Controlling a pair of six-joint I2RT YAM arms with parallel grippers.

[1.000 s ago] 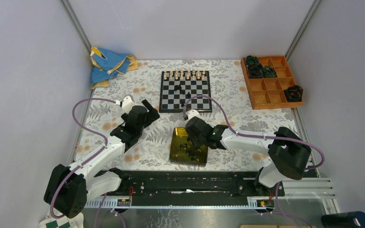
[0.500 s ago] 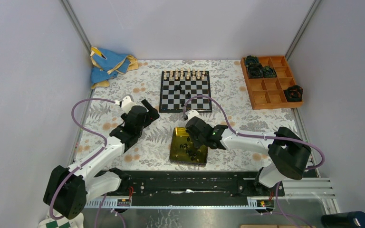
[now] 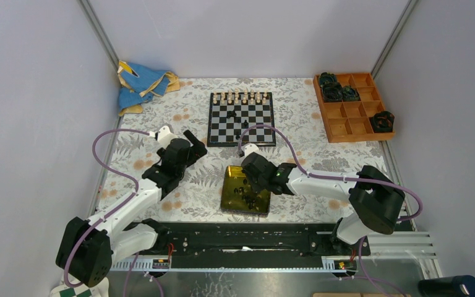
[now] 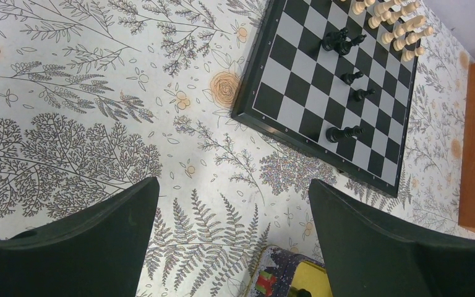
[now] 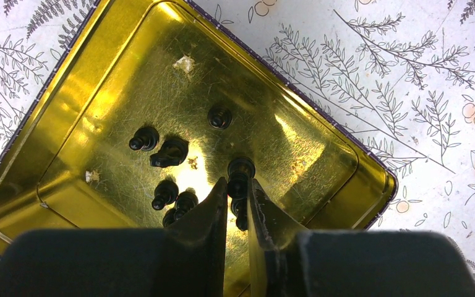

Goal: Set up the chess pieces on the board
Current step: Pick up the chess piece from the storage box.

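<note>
The board lies at the middle back with a row of cream pieces along its far edge and several black pieces on its squares. It also shows in the left wrist view, with black pieces and cream pieces on it. Several loose black pieces lie in the yellow tin. My right gripper is over the tin, shut on a black chess piece. My left gripper is open and empty above the flowered cloth, left of the tin.
A wooden compartment tray with dark round lumps stands at the back right. A blue and yellow cloth lies in the back left corner. The tin's corner shows just below my left gripper's fingers.
My left gripper has stayed in place. My right gripper stays over the tin, closed on the black piece.
</note>
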